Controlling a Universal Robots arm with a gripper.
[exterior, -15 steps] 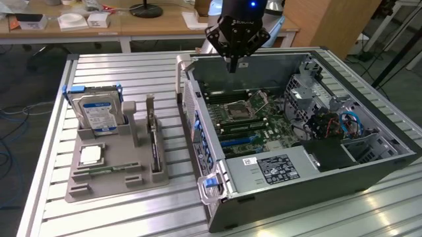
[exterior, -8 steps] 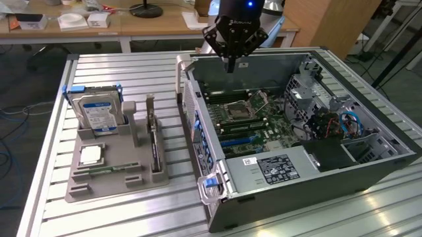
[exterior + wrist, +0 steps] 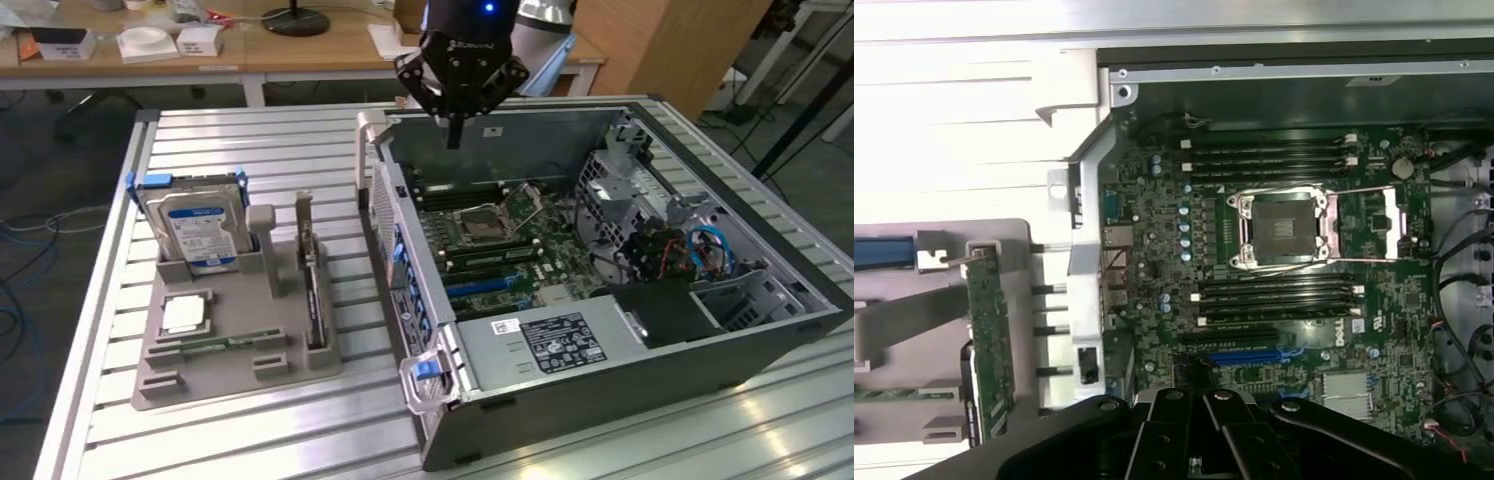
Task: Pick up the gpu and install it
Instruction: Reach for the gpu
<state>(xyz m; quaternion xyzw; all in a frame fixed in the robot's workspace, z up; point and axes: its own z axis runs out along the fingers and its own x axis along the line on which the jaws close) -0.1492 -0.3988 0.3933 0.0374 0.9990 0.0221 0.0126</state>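
Exterior view: closest to the lens is the near corner of the PC case [image 3: 467,420], lower centre of frame, with its silver handle [image 3: 424,378]. The case lies open side up on the slatted worktop [image 3: 240,140], motherboard [image 3: 527,255] exposed. The end effector [image 3: 454,138] hangs over the case's far rim at top centre of frame, fingers drawn together into one narrow tip with nothing in them. The gpu [image 3: 311,290] is well apart from it, toward the exterior view's left, standing on edge in a slot of the grey holder [image 3: 254,360], bracket end up. In the same holder are a hard drive [image 3: 200,232] upright at the far end, a CPU [image 3: 183,313] lying flat and a memory stick [image 3: 214,343] just beside it.

Wrist view: the end effector [image 3: 1204,425] linkage is nearest the camera, closed and empty. Beyond it sits the motherboard [image 3: 1184,200], with the CPU socket [image 3: 1284,230] between memory slots and a blue expansion slot [image 3: 1249,355] vacant. The gpu [image 3: 989,340] is outside the case wall, seated in the holder [image 3: 894,320].
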